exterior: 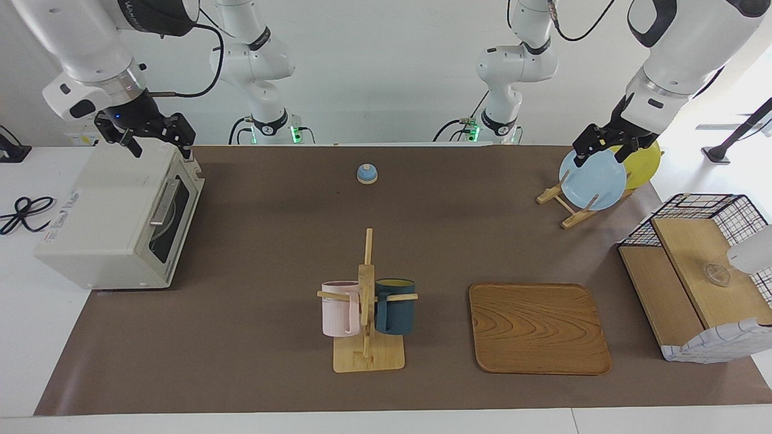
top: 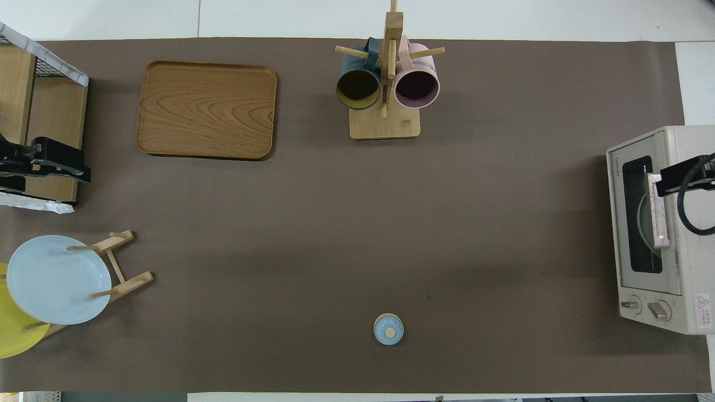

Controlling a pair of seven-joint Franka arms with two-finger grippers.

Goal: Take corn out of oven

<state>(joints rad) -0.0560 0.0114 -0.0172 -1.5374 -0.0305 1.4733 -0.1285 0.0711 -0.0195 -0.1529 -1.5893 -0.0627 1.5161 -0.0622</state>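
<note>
- While the oven (exterior: 120, 217) door is shut, the right gripper (exterior: 158, 135) hangs high by the oven's door side, fingers spread and holding nothing.
- Left gripper (exterior: 609, 147) waits high between the plate rack (exterior: 567, 208) and the wire basket at the other end of the worktop (exterior: 271, 241), fingers apart, empty; a yellow plate (exterior: 642, 163) stands next to the blue one in the rack.
- Corn: not visible in either view. Through the dark door window only a round pale shape shows. Judged to be inside, if present; its long axis cannot be told.
- Key relation: the bar handle (exterior: 164, 202) on the door lies below the right gripper, on the face turned toward the worktop's middle. Handle runs along the door's upper edge. Right arm is much the nearer; the left is well apart.
- Judgement: the door must come open before any reach for the corn.
- Writing: a small line of print on the door frame and a red-and-white warning sticker (top: 702, 309) by the two knobs (top: 648, 307); dark lettering on the oven's top. None readable.
- Elsewhere: mug stand (exterior: 368, 313), wooden tray (exterior: 538, 328), wire basket (exterior: 699, 271), small blue bell (exterior: 367, 173).
</note>
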